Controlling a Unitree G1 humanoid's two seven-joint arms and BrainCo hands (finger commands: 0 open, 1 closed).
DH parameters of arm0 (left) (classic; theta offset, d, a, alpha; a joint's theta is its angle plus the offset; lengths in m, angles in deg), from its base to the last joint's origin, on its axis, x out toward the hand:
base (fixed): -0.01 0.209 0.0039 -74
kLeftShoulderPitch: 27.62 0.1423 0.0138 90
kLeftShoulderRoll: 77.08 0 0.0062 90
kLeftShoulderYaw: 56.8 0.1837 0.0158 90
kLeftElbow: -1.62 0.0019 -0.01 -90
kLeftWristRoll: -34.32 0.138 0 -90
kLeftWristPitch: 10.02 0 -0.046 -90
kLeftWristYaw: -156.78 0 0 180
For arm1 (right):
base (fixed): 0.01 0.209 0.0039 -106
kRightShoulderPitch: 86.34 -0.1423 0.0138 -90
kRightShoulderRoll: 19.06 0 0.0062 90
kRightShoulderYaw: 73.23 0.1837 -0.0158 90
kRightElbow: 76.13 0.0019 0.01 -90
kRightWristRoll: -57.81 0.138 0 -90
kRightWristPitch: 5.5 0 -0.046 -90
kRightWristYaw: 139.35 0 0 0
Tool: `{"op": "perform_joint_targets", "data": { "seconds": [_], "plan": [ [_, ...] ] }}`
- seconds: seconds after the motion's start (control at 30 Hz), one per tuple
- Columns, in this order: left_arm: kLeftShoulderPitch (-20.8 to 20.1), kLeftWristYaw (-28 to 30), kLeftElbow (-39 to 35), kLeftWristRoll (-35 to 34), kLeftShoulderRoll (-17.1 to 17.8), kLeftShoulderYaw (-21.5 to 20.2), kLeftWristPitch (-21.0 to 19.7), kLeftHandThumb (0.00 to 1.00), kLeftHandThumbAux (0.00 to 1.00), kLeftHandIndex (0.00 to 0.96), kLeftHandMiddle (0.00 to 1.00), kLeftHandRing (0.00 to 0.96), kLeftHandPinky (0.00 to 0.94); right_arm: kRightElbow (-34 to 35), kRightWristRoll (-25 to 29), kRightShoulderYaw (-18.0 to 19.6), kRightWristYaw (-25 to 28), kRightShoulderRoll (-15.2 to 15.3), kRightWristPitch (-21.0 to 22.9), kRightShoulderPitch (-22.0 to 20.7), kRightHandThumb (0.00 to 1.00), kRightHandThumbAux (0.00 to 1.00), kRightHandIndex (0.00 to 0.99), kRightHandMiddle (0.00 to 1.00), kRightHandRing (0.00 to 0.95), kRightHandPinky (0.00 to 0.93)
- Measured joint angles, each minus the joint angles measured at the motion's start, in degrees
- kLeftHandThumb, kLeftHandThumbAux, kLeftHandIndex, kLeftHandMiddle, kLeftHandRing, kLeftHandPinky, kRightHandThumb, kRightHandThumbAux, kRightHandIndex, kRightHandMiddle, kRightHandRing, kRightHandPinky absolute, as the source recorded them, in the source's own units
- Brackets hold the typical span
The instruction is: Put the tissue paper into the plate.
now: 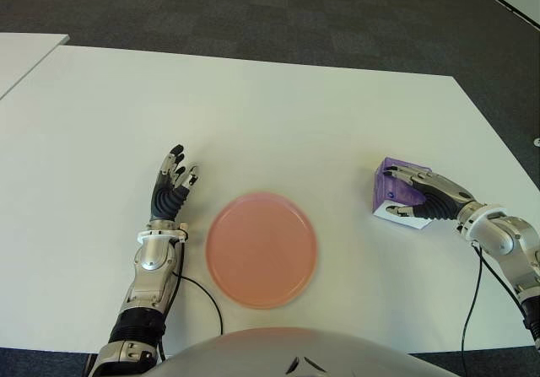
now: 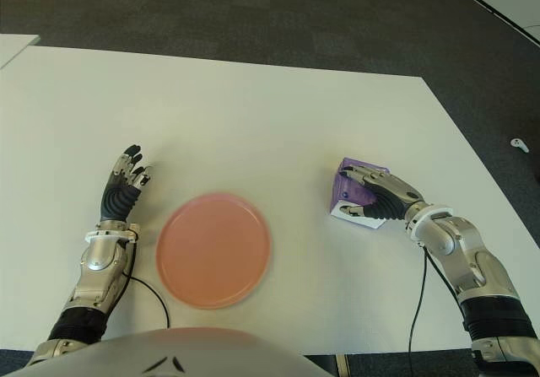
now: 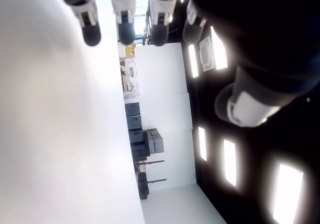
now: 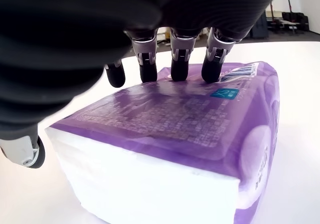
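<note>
- Step: grasping. Right robot hand [image 1: 415, 193] lies over the tissue pack [image 4: 190, 134], fingertips [image 4: 179, 68] on top; a firm clamp cannot be confirmed.
- Pack sits on the counter [image 1: 278, 115], right of the plate [image 1: 261, 249], well apart.
- Left robot hand [image 1: 171, 187], left of the plate, fingers spread, empty.
- Next: secure grip, lift, carry left over the plate.

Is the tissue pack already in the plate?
No, the tissue pack sits on the table right of the empty pink plate, under the right hand.
</note>
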Motion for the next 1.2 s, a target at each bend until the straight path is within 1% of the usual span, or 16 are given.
{"op": "perform_joint_targets", "data": {
  "seconds": [0.27,0.47,0.67,0.93,1.2],
  "plan": [
    [0.2,0.1,-0.7,-0.1,0.2,0.0,-1.0,0.0,0.572,0.0,0.0,0.0,0.0,0.3,-0.1,0.0,-1.0,0.0,-0.2,1.8,0.026,0.448,0.0,0.0,0.0,0.0],
    [0.3,0.3,-0.8,-0.3,0.3,-0.1,-1.1,0.0,0.573,0.0,0.0,0.0,0.0,0.9,-1.5,-1.4,-3.3,-0.6,-0.2,2.4,0.027,0.466,0.0,0.0,0.0,0.0],
    [0.3,0.6,-0.8,-0.3,0.3,-0.1,-1.1,0.0,0.576,0.0,0.0,0.0,0.0,0.9,-1.5,-2.4,-4.4,-1.0,-0.2,2.3,0.03,0.482,0.0,0.0,0.0,0.0],
    [1.1,0.7,-1.5,-0.3,0.5,-0.2,-0.6,0.0,0.583,0.0,0.0,0.0,0.0,1.4,-1.3,-2.6,-5.7,-1.9,-0.2,2.5,0.02,0.467,0.0,0.0,0.0,0.0],
    [2.0,0.9,-2.3,-0.3,0.9,-0.2,-0.2,0.0,0.583,0.0,0.0,0.0,0.0,2.0,-1.2,-2.5,-7.2,-3.3,0.5,3.2,0.009,0.445,0.0,0.0,0.0,0.0]
  ]
}}
